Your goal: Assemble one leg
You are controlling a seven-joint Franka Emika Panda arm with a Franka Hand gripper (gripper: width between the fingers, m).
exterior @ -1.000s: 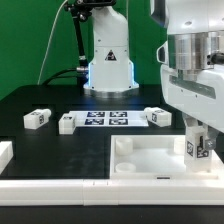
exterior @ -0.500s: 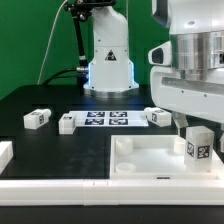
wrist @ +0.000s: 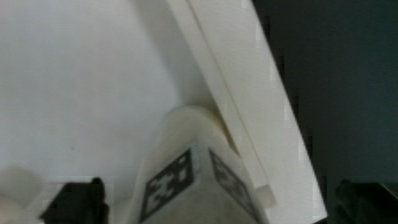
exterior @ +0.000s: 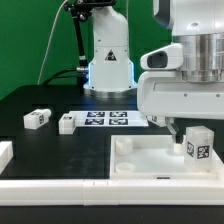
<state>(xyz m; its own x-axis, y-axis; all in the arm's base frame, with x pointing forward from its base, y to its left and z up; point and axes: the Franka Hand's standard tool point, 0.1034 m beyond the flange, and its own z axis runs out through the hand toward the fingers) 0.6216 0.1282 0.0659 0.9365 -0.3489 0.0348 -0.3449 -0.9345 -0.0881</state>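
Note:
One leg (exterior: pixel 197 145), a small white block with tags on its faces, stands upright in the corner of the large white tray-like piece (exterior: pixel 140 168) at the exterior view's right. My gripper (exterior: pixel 185 128) is open and hangs just above and behind the leg, not touching it. In the wrist view the leg (wrist: pixel 192 168) rises between my dark fingertips (wrist: pixel 80 202), with a gap on each side, and the gripper (wrist: pixel 222 208) holds nothing. The tray's raised rim (wrist: pixel 240 80) runs past the leg.
Two more legs (exterior: pixel 37 118) (exterior: pixel 67 122) lie on the black table to the exterior view's left of the marker board (exterior: pixel 105 119). A white part (exterior: pixel 5 152) sits at the left edge. The robot's base (exterior: pixel 108 60) stands at the back.
My gripper has let go of the leg and turned almost in place. The leg stays upright in the tray's corner.

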